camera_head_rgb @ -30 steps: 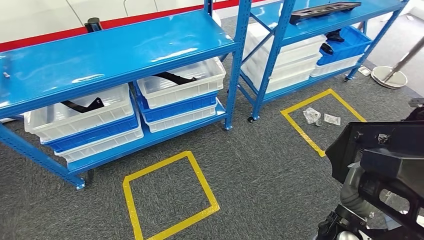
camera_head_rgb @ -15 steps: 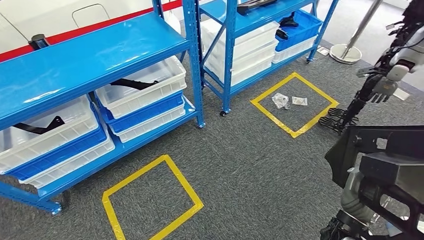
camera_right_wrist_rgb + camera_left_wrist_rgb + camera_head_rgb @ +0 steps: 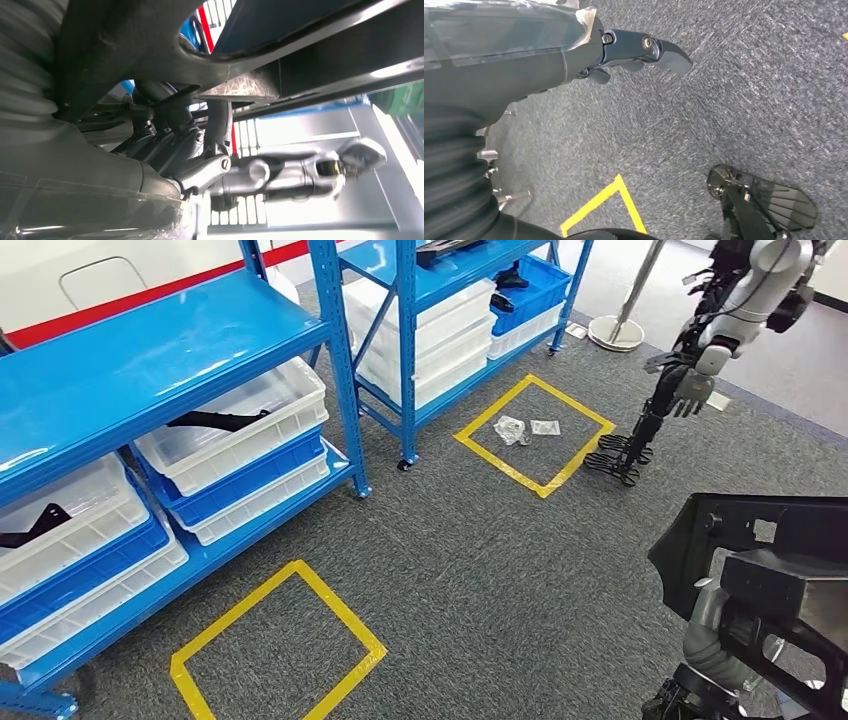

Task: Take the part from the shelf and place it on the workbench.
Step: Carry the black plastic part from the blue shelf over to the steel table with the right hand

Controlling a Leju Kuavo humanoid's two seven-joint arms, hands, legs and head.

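I've got the black part (image 3: pixel 770 570) up at my right side, well apart from the blue shelf (image 3: pixel 150 370) — my right hand (image 3: pixel 175 150) curls round its frame, left hand (image 3: pixel 634 50) hanging with nothing in it. It looks stiff, bulky moulded plastic — I'd keep hold by the bar.

Large black plastic part (image 3: pixel 760 560), angular with cut-out holes, held up low at right over grey carpet, tilted.
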